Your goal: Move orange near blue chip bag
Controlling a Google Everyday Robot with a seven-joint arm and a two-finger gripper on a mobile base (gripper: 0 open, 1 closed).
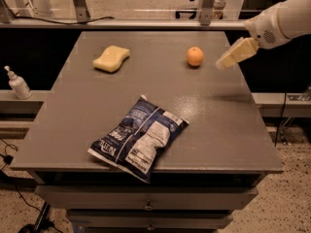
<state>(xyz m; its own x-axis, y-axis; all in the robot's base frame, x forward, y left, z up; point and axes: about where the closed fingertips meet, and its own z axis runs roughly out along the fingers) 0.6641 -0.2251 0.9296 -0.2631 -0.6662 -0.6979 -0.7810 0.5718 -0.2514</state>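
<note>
Orange (pixel 195 56): small, probably firm, light and prone to rolling; best taken across its middle; gripper (pixel 229 58) near but apart, opening cannot be told.

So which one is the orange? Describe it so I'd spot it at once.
Start at the grey table and look to its far right part, just left of the gripper hovering at that edge. The orange sits there alone, apart from the sponge at far left and the bag near the front. It is the only small round ball.
</note>
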